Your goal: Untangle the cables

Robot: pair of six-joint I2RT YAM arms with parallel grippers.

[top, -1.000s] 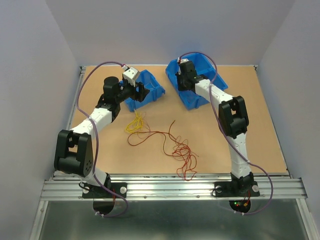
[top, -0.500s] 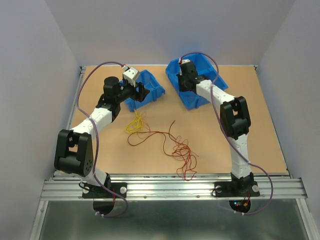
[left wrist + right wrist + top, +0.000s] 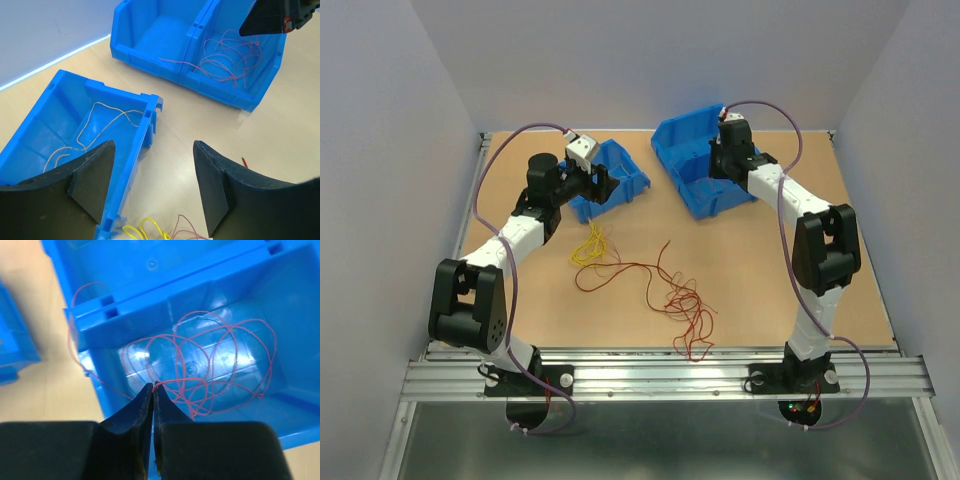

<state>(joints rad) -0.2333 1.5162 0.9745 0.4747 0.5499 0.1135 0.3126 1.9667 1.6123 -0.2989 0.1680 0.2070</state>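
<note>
Right fingers [image 3: 134,416] closed, cables [image 3: 192,381] in blue bin [image 3: 165,292]

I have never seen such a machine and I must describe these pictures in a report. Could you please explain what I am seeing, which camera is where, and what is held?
These are two robot arms bolted at the near edge of a wooden table. The wide picture looks down from above; the other two come from a camera on each wrist. On the table lie two blue bins and a tangle of thin red and yellow cables. The left arm hangs by the left bin, jaws open, holding nothing. The right arm is over the right bin, jaws shut; a red cable inside runs to their tips, but whether it is pinched I cannot tell.
</note>
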